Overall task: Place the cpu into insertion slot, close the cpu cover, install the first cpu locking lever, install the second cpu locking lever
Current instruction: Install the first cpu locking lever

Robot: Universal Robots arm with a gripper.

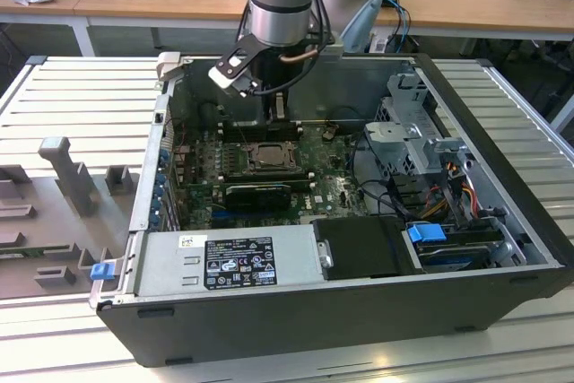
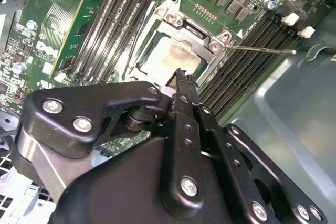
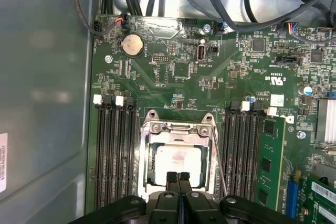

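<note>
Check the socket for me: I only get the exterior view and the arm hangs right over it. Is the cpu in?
Observer: Yes. In the first wrist view the cpu lies flat, metal top up, showing through the window of the lowered cpu cover.
Operator: Where's the gripper relative to it?
Observer: In the first wrist view the gripper is shut, with its tips over the chip's edge on the arm's side of the cover. I cannot tell whether they touch it.
</note>
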